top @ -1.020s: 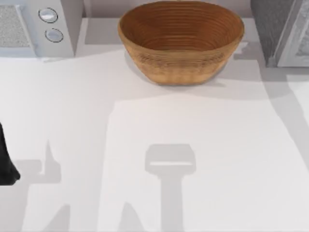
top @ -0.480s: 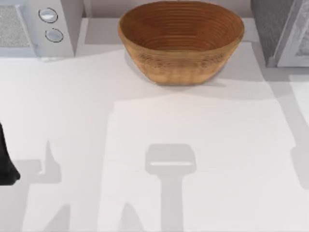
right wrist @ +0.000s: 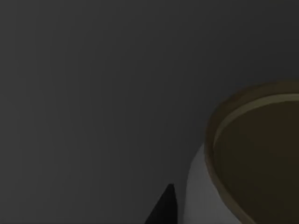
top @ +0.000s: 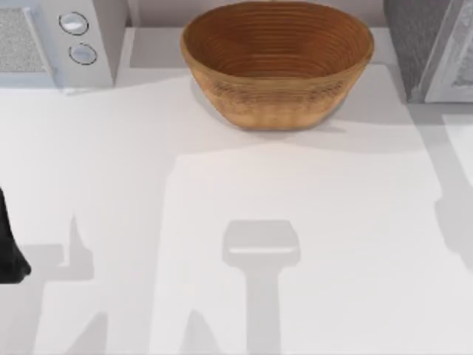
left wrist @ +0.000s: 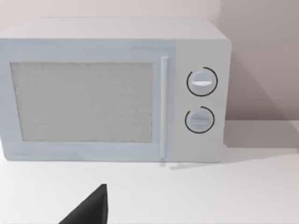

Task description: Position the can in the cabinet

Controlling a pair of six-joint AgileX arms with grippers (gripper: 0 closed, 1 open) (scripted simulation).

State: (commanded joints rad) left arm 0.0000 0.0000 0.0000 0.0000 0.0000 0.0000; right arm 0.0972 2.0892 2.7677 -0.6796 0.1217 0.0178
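White tabletop [top: 222, 192] spreads smooth and matte across the top view, crossed by soft grey shadows. A woven brown basket [top: 277, 63] stands at the back middle, and it serves as the landmark. To the basket's left, in the back corner, sits a white microwave [top: 59, 41] with two round knobs; to the basket's right, in the other back corner, stands the grey speckled cabinet [top: 417, 37] with its light grey framed door panel. Behind the microwave, in the left wrist view, rises a plain pale pinkish wall [left wrist: 261, 56].

My left arm [top: 9, 244] is parked at the table's left edge, well forward and left of the basket. One dark tip of the left gripper [left wrist: 91, 210] pokes into its wrist view, facing the microwave front; I cannot tell whether its fingers are spread or closed.

The right wrist view is dim: the can [right wrist: 252, 158] shows there close up, dull gold top and white side against dark grey, with a black fingertip [right wrist: 163, 210] just beside it. Whether the right gripper clasps the can I cannot tell.
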